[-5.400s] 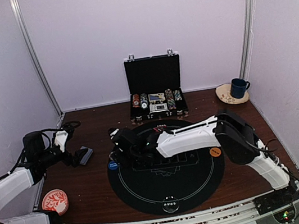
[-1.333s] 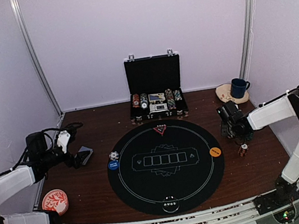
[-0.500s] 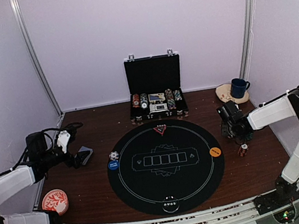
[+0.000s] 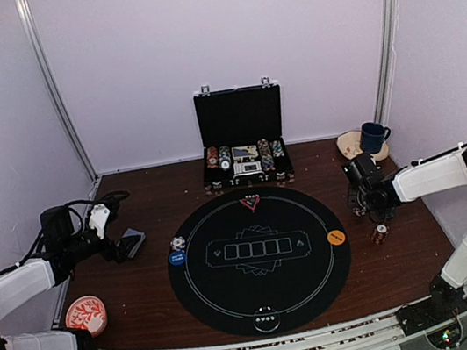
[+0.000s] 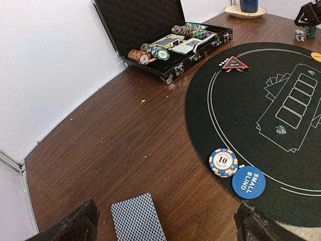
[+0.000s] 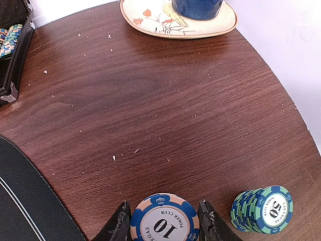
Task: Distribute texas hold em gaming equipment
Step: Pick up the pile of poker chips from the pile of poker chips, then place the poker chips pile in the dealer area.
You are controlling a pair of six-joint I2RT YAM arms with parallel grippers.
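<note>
left zone. the left gripper [image 5: 165, 220] hangs over the grey-blue-backed deck of playing cards [image 5: 136, 220], jaws spread to full width and holding nothing. the deck lies flat on the brown wooden table [image 5: 125, 125], just off the left rim of the black round felt mat [image 5: 241, 115]. count: one deck. judged handling: cards are light, thin, flexible and slick. a loose deck shears, so pinch it across two opposite edges, square to the pile.

mat zone. at the left rim lies one blue-and-white striped-edge chip marked 10 [image 5: 223, 162], just beside one blue disc marked small blind [image 5: 249, 182]. far rim: one red triangle marker [image 5: 235, 63]. near rim: one dark button disc [image 4: 266, 320]. right rim: one orange button disc [image 4: 337, 237].

right zone. the right gripper [image 6: 164, 221] stands partly closed, with one pad against each side of the rim of a second blue-and-white chip marked 10 [image 6: 164, 226]. the chip appears pinched. whether more chips sit beneath it cannot be told. just to its right, on the table, stands one green-and-blue chip stack marked 50 [image 6: 263, 210]. it holds several chips, but the exact count is unreadable. judged handling: chips are light, rigid and smooth-rimmed. grip at opposite rim points, low on a stack, or the upper chips may slide off.
</note>
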